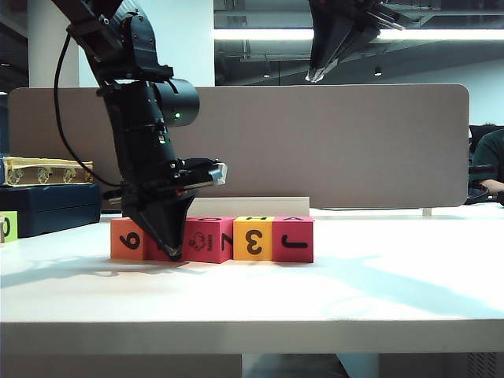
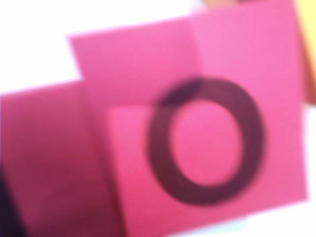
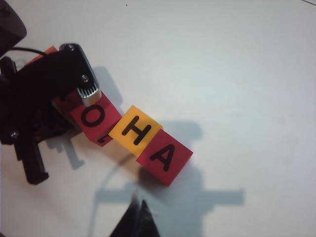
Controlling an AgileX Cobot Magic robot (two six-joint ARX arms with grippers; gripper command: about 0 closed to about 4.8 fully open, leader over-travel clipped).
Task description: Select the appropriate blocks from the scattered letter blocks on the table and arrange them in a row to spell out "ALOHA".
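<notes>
Office interior behind: ceiling light strips, one grey-brown divider panel (image 1: 315, 142) across the rear. One white table (image 1: 378, 291) fills the foreground. At far left, one dark case (image 1: 47, 206) bearing a cream box (image 1: 43, 170), and one lime-green block (image 1: 7, 227), cut off by the frame edge.

Two black arms present. Left arm (image 1: 142, 134) angled steeply down toward the row. Right arm raised at upper right, mostly cropped out of the exterior view.

Five letter blocks in one touching row near table centre, counted in the exterior view: one orange block (image 1: 127, 239) at the left end, front face "6"; one pink-red block largely hidden behind the left gripper; one pink-red logo block (image 1: 208, 240); one yellow block (image 1: 253, 239), front "3"; one pink-red end block (image 1: 294, 239), front "J". Right wrist view: top faces O (image 3: 96, 118), H (image 3: 136, 130), A (image 3: 164, 157) legible; remaining two covered by the left arm. Row slightly uneven there.

Left wrist view: blurred, filled by a pink face marked "O" (image 2: 207, 143); fingers not discernible.

Left gripper (image 1: 172, 252): jaws fully closed, tip down at table level in front of the hidden block; nothing seen gripped; contact with block not determinable.

Right gripper (image 1: 316, 76): high above the divider, pointing down, well apart from the blocks, fingers together, holding nothing.
</notes>
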